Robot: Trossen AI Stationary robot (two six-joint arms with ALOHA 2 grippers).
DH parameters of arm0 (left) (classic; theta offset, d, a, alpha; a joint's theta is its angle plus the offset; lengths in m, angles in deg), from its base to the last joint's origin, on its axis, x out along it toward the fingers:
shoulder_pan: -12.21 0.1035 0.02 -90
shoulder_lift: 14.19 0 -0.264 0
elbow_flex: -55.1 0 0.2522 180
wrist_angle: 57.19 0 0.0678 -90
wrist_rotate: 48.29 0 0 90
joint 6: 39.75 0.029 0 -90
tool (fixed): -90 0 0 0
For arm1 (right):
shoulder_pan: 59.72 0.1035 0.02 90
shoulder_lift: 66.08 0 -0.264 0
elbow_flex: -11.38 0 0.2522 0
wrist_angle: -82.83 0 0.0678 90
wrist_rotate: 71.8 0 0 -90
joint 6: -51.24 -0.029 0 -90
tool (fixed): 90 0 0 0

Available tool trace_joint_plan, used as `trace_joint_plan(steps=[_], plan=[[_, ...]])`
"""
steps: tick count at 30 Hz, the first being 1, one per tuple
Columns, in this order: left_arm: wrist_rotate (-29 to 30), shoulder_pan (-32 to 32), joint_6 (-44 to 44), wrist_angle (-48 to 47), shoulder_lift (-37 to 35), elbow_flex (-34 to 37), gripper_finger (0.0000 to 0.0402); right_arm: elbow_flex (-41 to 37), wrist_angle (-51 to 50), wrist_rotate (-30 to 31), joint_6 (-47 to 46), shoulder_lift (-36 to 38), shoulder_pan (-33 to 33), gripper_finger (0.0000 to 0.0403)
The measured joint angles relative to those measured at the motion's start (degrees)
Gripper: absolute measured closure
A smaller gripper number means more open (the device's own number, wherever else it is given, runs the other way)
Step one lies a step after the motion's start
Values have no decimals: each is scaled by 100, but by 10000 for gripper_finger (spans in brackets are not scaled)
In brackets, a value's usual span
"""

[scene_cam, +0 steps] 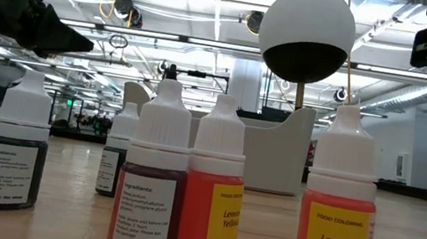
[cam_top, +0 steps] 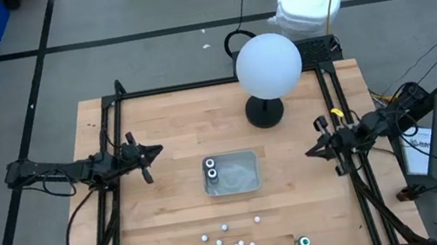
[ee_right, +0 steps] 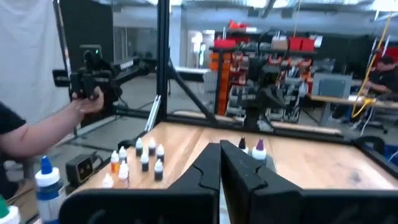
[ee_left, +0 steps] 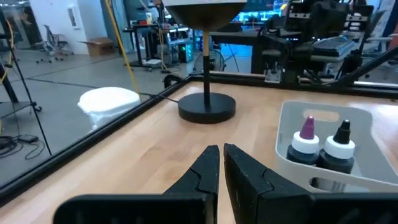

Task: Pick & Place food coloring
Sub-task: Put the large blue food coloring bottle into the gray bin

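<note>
Left gripper [cam_top: 153, 151]: closed, empty, left of tray.
Right gripper [cam_top: 311, 151]: closed, empty, right side.
Tray [cam_top: 246, 184]: clear, rectangular, two bottles inside.
Food coloring [cam_top: 224, 243]: small white-capped bottles, near edge.

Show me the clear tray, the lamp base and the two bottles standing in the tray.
clear tray [cam_top: 246, 169], high view, bare floor of the tray.
lamp base [cam_top: 264, 112], high view, dark round foot.
two bottles [ee_left: 322, 144], left wrist view, the white collars.

bright even overhead light, ceiling strip lights [scene_cam: 214, 1] glaring, soft shadows, right wrist view blurred, room background hazy
</note>
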Motion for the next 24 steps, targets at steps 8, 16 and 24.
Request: trace_joint_plan(steps=[8, 16, 24], plan=[[-439, -22, -170, 1290, 0, -97, 369, -477, 494, -2, 287, 3, 0, 403], [77, -485, 153, 399, 1838, -2062, 369, -605, 803, -5, 702, 4, 2, 403], [792, -1072, 500, -737, 5363, -5213, 369, -611, 862, -15, 746, 6, 2, 403]])
